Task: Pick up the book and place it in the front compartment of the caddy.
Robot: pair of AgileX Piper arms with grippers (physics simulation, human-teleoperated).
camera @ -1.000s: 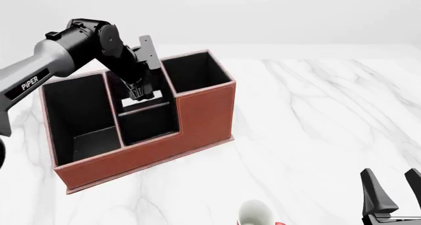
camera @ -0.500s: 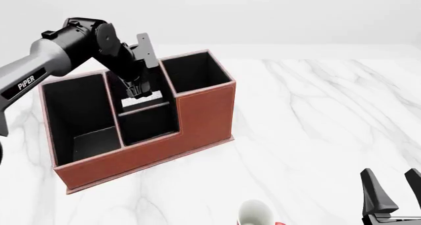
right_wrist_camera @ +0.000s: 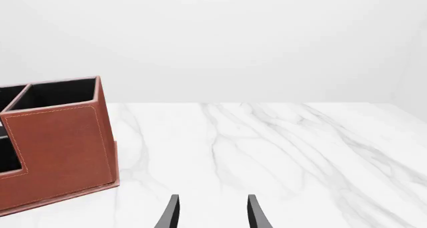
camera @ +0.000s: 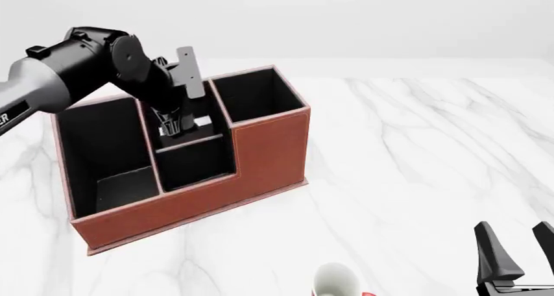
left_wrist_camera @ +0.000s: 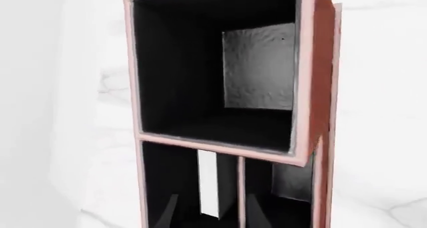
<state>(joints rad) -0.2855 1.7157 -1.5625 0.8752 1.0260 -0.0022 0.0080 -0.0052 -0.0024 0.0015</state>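
Note:
The reddish-brown caddy point(camera: 191, 208) with black lining stands at the left of the marble table; it also shows in the left wrist view point(left_wrist_camera: 303, 88) and the right wrist view point(right_wrist_camera: 60, 153). My left gripper point(camera: 176, 124) hangs over the caddy's middle section, behind the low front pocket. In the left wrist view the gripper point(left_wrist_camera: 212, 213) has its fingers spread, and the book's white band point(left_wrist_camera: 207, 183) stands between them without touching either. A bit of that white band point(camera: 202, 121) shows beside the fingers in the front view. My right gripper point(camera: 519, 257) is open and empty.
A white-and-red mug point(camera: 336, 282) sits at the near edge, left of the right gripper. The right gripper point(right_wrist_camera: 211, 213) points over bare marble point(right_wrist_camera: 280, 148) to the right of the caddy. The table's far edge runs behind the caddy.
My left arm has drawn back to the left, keeping its gripper at about the same height over the caddy's middle section. The right arm has not moved.

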